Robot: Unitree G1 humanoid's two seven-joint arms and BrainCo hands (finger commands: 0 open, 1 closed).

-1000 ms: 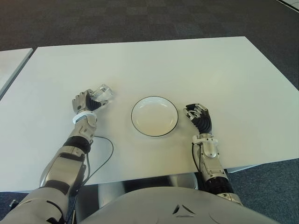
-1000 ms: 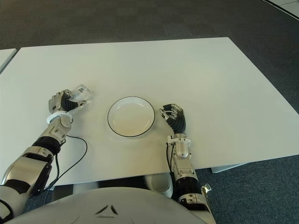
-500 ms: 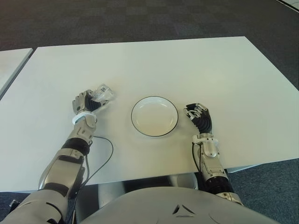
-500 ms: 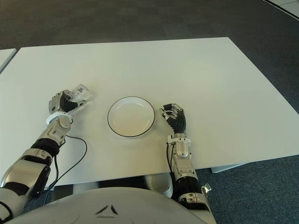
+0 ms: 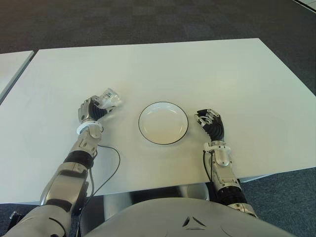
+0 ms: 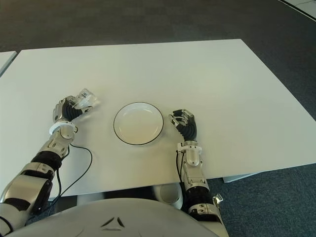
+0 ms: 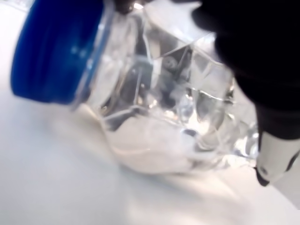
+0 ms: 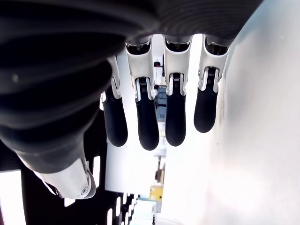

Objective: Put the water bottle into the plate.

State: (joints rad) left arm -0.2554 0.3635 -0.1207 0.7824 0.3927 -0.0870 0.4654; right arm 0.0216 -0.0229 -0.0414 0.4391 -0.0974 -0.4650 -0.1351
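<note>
White counter (image 5: 207, 69) fills most of both eye views, dark carpet (image 5: 148, 19) beyond its far edge and a second pale surface (image 5: 12, 64) at the robot's far left. White plate (image 5: 163, 123) with a dark rim sits on the counter near the front edge, roughly centred between the two arms; nothing lies in it. Left robot hand (image 5: 92, 110) shows to the left of the plate, well apart from it, fingers curled around the water bottle (image 5: 108, 98). The bottle is clear and crumpled, lying tilted rather than upright, its far end sticking out past the fingers away from the robot. Left wrist view: blue cap (image 7: 54, 49) on the clear body, dark fingers (image 7: 255, 61) wrapped over it, bottle low against the counter; contact with the surface cannot be confirmed. Right robot hand (image 5: 211, 123) shows just to the right of the plate, near its rim but apart from it. Right wrist view: its four fingers (image 8: 140, 117) hang loosely bent side by side, thumb apart, holding nothing. A thin dark cable (image 5: 111, 163) loops on the counter beside the left forearm.
</note>
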